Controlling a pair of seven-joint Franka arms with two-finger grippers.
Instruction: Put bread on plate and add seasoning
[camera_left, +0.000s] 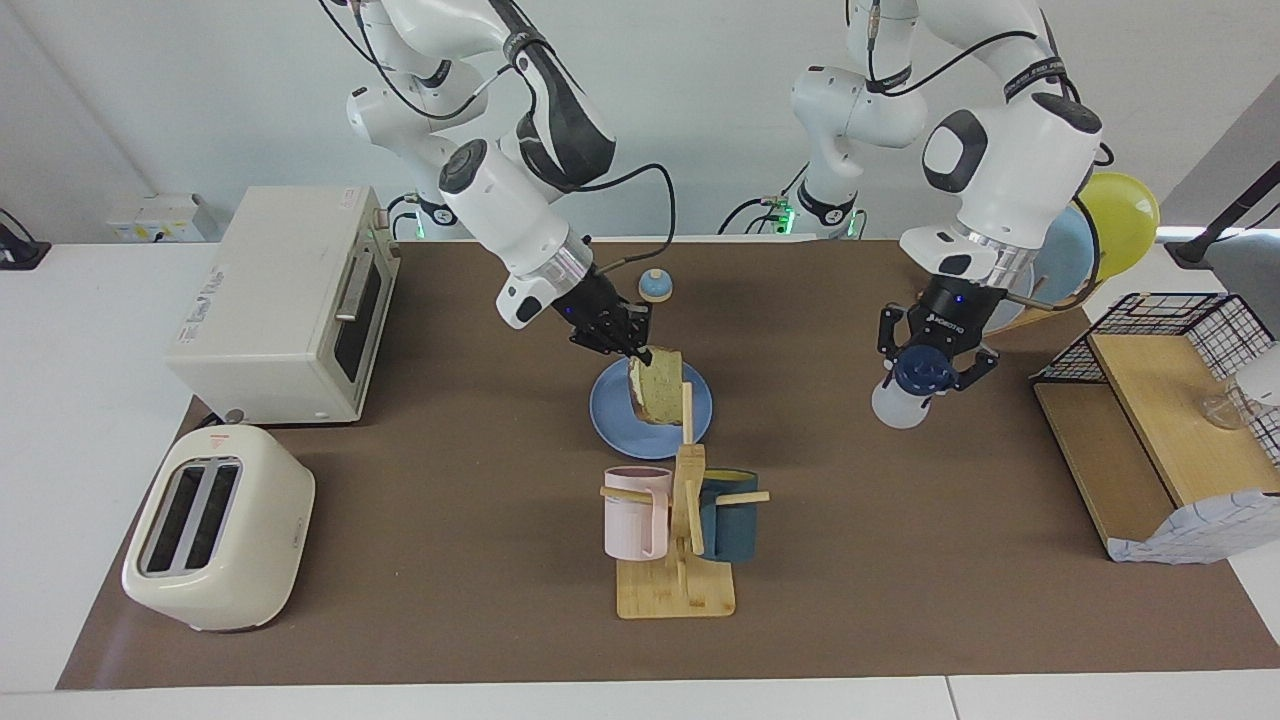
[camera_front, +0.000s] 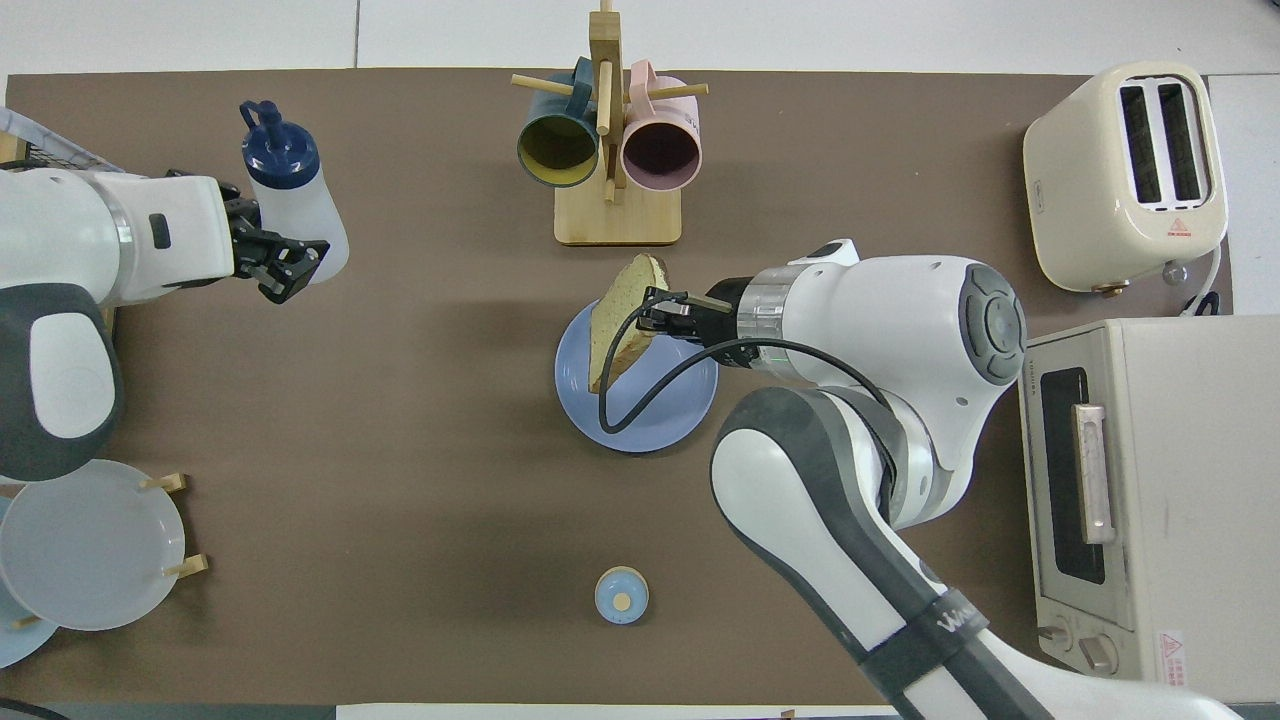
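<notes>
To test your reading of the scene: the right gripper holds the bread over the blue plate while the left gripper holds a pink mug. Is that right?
Not quite. In the facing view the left gripper holds the seasoning bottle, not a mug. The right gripper does hold the bread over the blue plate.

Mug rack with pink mug, teal mug; toaster; toaster oven; bell; racked plates.

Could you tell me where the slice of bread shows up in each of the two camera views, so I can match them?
Facing view: the bread is at the picture's centre, tilted over the blue plate, held by the right gripper.
Overhead view: the bread is just above centre, over the plate's upper edge.
Shared landmark: the wooden mug rack, beside the plate.
</notes>
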